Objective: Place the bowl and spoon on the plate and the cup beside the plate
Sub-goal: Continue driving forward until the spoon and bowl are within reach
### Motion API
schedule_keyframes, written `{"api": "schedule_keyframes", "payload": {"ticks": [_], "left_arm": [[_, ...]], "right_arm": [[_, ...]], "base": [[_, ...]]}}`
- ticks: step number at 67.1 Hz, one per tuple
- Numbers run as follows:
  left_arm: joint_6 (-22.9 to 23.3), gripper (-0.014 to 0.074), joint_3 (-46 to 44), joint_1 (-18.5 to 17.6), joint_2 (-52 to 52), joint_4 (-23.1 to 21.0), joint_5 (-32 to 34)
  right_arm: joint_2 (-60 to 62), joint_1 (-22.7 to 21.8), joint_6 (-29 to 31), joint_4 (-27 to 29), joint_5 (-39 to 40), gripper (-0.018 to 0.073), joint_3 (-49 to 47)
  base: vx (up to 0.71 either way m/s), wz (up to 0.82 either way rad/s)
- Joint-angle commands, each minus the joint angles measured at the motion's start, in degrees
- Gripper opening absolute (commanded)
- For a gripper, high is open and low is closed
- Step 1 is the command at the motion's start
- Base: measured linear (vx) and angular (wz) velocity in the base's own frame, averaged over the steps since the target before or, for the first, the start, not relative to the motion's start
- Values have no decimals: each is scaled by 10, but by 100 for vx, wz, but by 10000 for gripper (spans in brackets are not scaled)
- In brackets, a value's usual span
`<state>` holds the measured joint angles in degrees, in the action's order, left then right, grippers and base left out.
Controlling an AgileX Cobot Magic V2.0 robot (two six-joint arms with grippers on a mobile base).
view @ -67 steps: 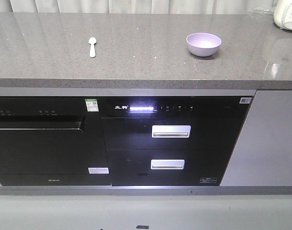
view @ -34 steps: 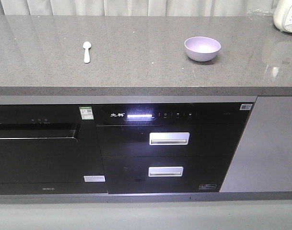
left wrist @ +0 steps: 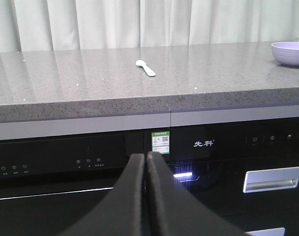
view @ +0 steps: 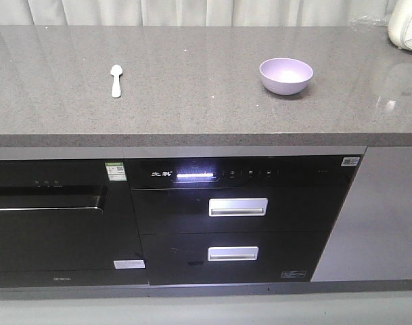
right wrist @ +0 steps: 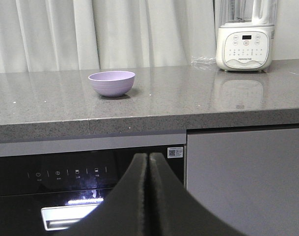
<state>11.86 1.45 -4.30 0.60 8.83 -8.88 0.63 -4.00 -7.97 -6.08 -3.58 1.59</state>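
Two of the four task things show: the spoon [view: 116, 80] lies on the table [view: 192, 101] toward the left, and the bowl [view: 286, 75] stands upright well apart from it toward the right. No plate or cup appears in any view, so where they are cannot be told.

The left gripper [left wrist: 146, 160] and the right gripper [right wrist: 148, 160] each have their jaws pressed closed on nothing, both above the height of the table top.

The likely risk is that an arm descending from this height clips the table's front edge, or a closed gripper nudges the light bowl.

The right wrist view alone shows a white blender [right wrist: 246, 37] at the far right; the front view catches only what seems to be its corner.
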Motion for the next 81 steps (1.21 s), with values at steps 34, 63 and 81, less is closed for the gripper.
{"api": "schedule_keyframes", "payload": {"ticks": [34,63,81], "left_arm": [[3,-6,-4,1,7,0,44],[3,-6,-4,1,7,0,44],[3,-6,-4,1,7,0,44]], "right_arm": [[5,-4,2,-2,45,-3,3],[5,-4,2,-2,45,-3,3],[5,-4,2,-2,45,-3,3]], "base": [[8,0],[8,1],[7,-2]]}}
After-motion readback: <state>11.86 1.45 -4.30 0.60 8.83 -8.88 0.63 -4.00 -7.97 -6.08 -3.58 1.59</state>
